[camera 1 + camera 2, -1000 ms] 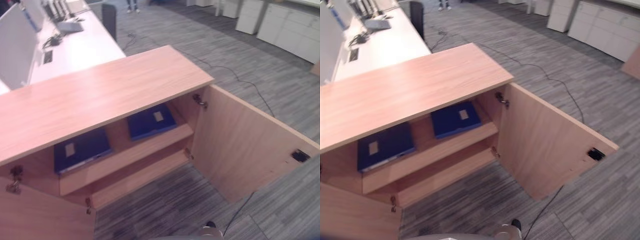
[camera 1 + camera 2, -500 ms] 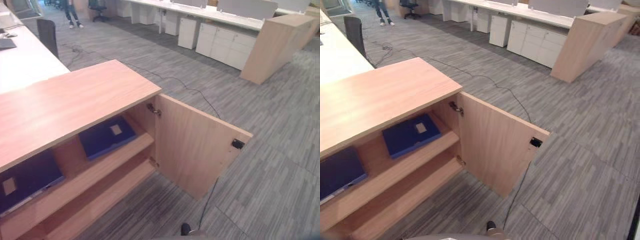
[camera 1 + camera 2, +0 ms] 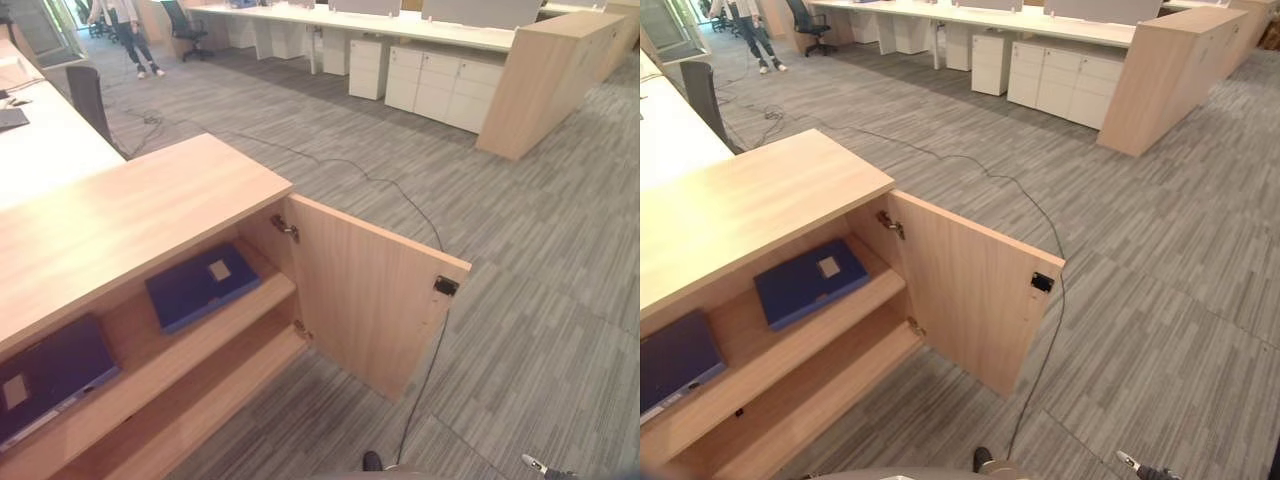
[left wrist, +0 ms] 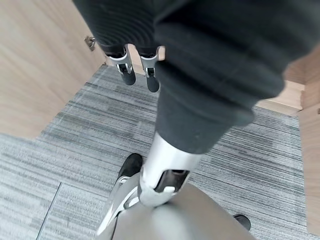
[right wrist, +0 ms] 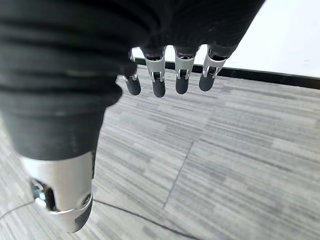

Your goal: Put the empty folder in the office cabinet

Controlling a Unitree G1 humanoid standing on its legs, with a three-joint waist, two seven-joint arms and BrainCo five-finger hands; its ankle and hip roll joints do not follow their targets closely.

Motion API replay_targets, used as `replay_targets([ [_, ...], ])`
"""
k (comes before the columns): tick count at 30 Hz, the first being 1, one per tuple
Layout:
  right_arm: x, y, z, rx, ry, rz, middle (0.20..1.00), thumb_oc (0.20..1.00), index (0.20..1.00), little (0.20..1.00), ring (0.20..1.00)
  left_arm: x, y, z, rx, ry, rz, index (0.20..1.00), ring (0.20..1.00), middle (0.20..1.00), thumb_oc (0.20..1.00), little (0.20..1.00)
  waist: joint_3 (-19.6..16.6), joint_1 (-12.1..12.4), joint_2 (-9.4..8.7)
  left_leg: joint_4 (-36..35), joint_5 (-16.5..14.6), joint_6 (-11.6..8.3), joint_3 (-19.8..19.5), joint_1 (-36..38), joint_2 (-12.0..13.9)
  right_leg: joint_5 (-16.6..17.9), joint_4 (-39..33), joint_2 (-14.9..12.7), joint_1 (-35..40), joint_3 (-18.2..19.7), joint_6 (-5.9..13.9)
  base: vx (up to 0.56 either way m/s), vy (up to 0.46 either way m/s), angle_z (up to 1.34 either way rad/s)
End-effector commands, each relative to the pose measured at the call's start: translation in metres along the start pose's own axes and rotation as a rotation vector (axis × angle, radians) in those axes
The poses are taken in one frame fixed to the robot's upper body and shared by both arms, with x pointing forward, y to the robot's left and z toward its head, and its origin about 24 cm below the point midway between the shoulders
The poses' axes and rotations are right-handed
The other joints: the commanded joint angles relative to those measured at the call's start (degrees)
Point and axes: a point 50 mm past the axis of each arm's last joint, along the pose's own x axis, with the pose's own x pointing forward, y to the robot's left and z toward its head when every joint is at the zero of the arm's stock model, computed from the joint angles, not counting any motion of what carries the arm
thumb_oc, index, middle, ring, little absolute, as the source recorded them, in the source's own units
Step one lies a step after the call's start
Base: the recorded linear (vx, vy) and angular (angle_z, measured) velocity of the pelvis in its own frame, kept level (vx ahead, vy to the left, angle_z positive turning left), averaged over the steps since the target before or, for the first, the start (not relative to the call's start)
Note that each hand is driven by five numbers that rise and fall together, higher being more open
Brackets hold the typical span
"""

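I saw the folder [image 3: 200,286] lying flat on the upper shelf [image 3: 240,318] of the cabinet [image 3: 130,215], door [image 3: 370,295] swung open. My left hand [image 4: 137,67] and right hand [image 5: 170,75] hung over carpet, fingers straight, holding nothing

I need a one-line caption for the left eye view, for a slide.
Open wooden cabinet with two blue folders on its upper shelf, door swung wide.

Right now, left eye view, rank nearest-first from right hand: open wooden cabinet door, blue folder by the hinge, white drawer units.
1. Open wooden cabinet door, left of the right hand.
2. Blue folder, upper shelf.
3. White drawer units, across the room.
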Motion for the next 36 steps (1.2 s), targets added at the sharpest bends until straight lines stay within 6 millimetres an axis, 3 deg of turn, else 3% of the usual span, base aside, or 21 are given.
replay_targets([
  [1,0.0,-0.007,0.044,0.013,-0.189,-0.051,1.0,1.0,1.0,1.0,1.0,0.0,-0.003,0.001,-0.038,0.001,-0.028,1.0,1.0,1.0,1.0,1.0,-0.72,-0.27,-4.22,1.98,4.93,-3.84,-2.18,-6.03,-0.5,-11.06,-0.45,-0.65,6.1,-0.31,3.63,-0.03,-0.03,-0.07],
  [3,-0.001,-0.009,0.054,0.017,-0.229,-0.059,1.0,1.0,1.0,1.0,1.0,0.0,-0.003,0.0,-0.035,0.002,-0.028,1.0,1.0,1.0,1.0,1.0,-0.67,-0.15,-4.14,2.08,5.02,-3.93,-2.34,-6.15,-0.45,-11.2,-0.46,-0.55,6.21,-0.32,3.55,-0.03,-0.026,-0.08],
  [4,-0.005,-0.012,0.078,0.016,-0.325,-0.062,1.0,1.0,1.0,1.0,1.0,0.0,-0.002,0.001,-0.03,-0.002,-0.028,1.0,1.0,1.0,1.0,1.0,-0.56,0.08,-4.03,2.16,5.26,-4.08,-2.6,-6.38,-0.34,-11.44,-0.51,-0.4,6.47,-0.43,3.37,0.0,0.0,0.0],
  [6,-0.011,-0.014,0.104,-0.001,-0.436,-0.06,1.0,1.0,1.0,1.0,1.0,0.0,-0.001,0.0,-0.016,-0.004,-0.026,1.0,1.0,1.0,1.0,1.0,-0.45,0.38,-3.96,2.35,5.46,-4.23,-2.83,-6.61,-0.18,-11.74,-0.51,-0.19,6.75,-0.43,3.17,-0.02,-0.023,-0.02],
  [7,-0.011,-0.014,0.104,-0.001,-0.435,-0.06,1.0,1.0,1.0,1.0,1.0,0.0,-0.001,0.0,-0.015,-0.004,-0.027,1.0,1.0,1.0,1.0,1.0,-0.45,0.37,-3.95,2.36,5.46,-4.24,-2.85,-6.61,-0.17,-11.75,-0.51,-0.18,6.76,-0.44,3.16,-0.02,-0.016,-0.09],
  [8,-0.019,-0.013,0.123,-0.021,-0.527,-0.049,1.0,1.0,1.0,1.0,1.0,0.0,0.001,0.0,-0.007,-0.003,-0.024,1.0,1.0,1.0,1.0,1.0,-0.4,0.55,-3.92,2.41,5.65,-4.37,-2.95,-6.74,-0.15,-11.97,-0.5,-0.04,6.86,-0.47,3.06,-0.01,-0.009,-0.11],
  [9,-0.019,-0.013,0.123,-0.022,-0.527,-0.049,1.0,1.0,1.0,1.0,1.0,0.0,0.001,0.0,-0.007,-0.003,-0.025,1.0,1.0,1.0,1.0,1.0,-0.41,0.54,-3.91,2.42,5.65,-4.38,-2.97,-6.74,-0.14,-11.97,-0.5,-0.03,6.86,-0.48,3.05,-0.02,-0.016,-0.07],
  [10,-0.025,-0.013,0.138,-0.034,-0.589,-0.043,1.0,1.0,1.0,1.0,1.0,0.0,0.001,-0.002,0.002,-0.001,-0.025,1.0,1.0,1.0,1.0,1.0,-0.45,0.81,-3.94,2.55,5.76,-4.47,-3.1,-6.93,-0.1,-12.1,-0.51,0.09,6.96,-0.54,2.98,0.0,0.0,0.0],
  [13,-0.058,-0.008,0.196,-0.096,-0.861,0.008,1.0,1.0,1.0,1.0,1.0,0.0,0.006,-0.004,-0.002,-0.004,-0.019,1.0,1.0,1.0,1.0,1.0,-0.39,1.83,-3.82,2.8,6.25,-4.86,-3.49,-7.35,0.09,-12.4,-0.49,0.34,7.24,-0.84,2.67,-0.03,-0.016,0.15],
  [18,-0.098,0.013,0.24,-0.145,-1.095,0.14,1.0,1.0,1.0,1.0,1.0,0.0,0.005,-0.005,0.01,-0.01,-0.028,1.0,1.0,1.0,1.0,1.0,-0.68,3.17,-3.58,2.87,6.89,-5.24,-3.9,-7.74,0.37,-12.53,-0.46,0.52,7.56,-1.57,2.48,-0.01,0.0,0.16],
  [19,-0.113,0.027,0.251,-0.143,-1.163,0.233,1.0,1.0,1.0,1.0,1.0,0.0,0.004,-0.005,0.009,-0.01,-0.029,1.0,1.0,1.0,1.0,1.0,-0.83,3.73,-3.49,2.69,7.24,-5.42,-3.96,-7.86,0.45,-12.56,-0.45,0.61,7.58,-1.66,2.38,-0.01,0.011,0.14],
  [28,-0.163,0.09,0.248,-0.215,-1.235,0.755,1.0,1.0,1.0,1.0,1.0,0.0,-0.001,-0.006,-0.013,-0.015,-0.066,1.0,1.0,1.0,1.0,1.0,-1.11,4.95,-3.38,2.91,7.78,-6.05,-3.94,-8.11,0.79,-12.85,-0.36,1.0,7.68,-1.98,2.05,-0.01,0.01,-0.02],
  [30,-0.187,0.12,0.235,-0.315,-1.235,0.985,1.0,1.0,1.0,1.0,1.0,0.0,-0.001,-0.005,-0.017,-0.021,-0.074,1.0,1.0,1.0,1.0,1.0,-1.13,5.34,-3.28,3.0,7.92,-6.26,-4.05,-8.19,0.99,-12.89,-0.33,1.05,7.68,-1.99,1.92,0.0,0.018,-0.09],
  [36,-0.227,0.164,0.209,-0.446,-1.193,1.353,1.0,1.0,1.0,1.0,1.0,-0.001,-0.003,-0.003,-0.021,-0.035,-0.084,1.0,1.0,1.0,1.0,1.0,-1.15,6.14,-3.3,3.08,8.22,-6.58,-4.37,-8.47,1.36,-12.84,-0.35,0.98,7.66,-2.27,1.79,0.0,0.001,-0.08],
])
